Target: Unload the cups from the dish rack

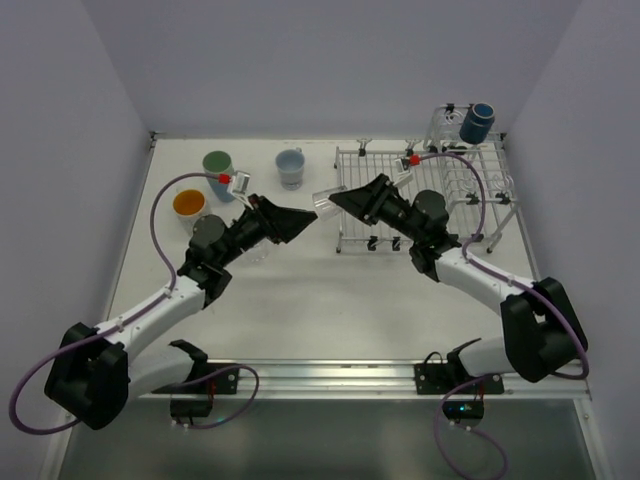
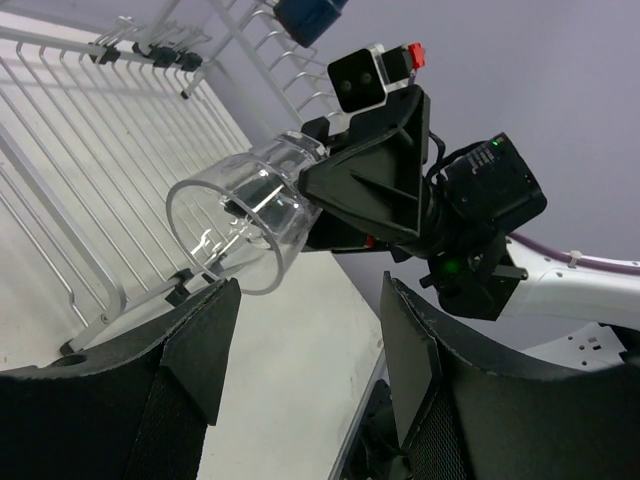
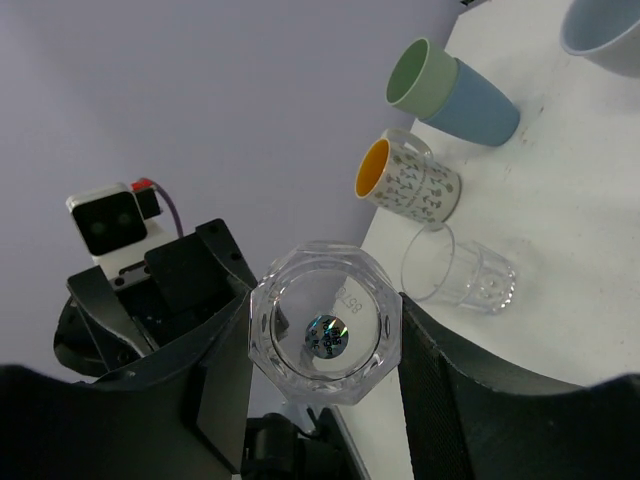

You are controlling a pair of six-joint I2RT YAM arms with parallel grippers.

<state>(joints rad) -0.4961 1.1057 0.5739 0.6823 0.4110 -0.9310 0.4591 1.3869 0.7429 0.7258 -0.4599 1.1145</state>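
Observation:
My right gripper (image 1: pixel 342 200) is shut on a clear glass (image 1: pixel 325 199), held on its side in the air left of the silver dish rack (image 1: pixel 455 200). In the right wrist view the glass (image 3: pixel 325 335) sits base-on between the fingers (image 3: pixel 470 400). My left gripper (image 1: pixel 305 219) faces it from the left, open, with nothing between its fingers (image 2: pixel 190 350). The mouth of the glass (image 2: pixel 235 225) hangs just beyond those tips. A dark blue mug (image 1: pixel 478 122) stands in the rack's small raised basket.
On the table at the left are a green tumbler nested in a blue one (image 3: pixel 435 80), a white mug with an orange inside (image 3: pixel 405 182), a clear glass (image 3: pixel 462 270) and a pale blue cup (image 1: pixel 290 168). Walls close in the table on three sides.

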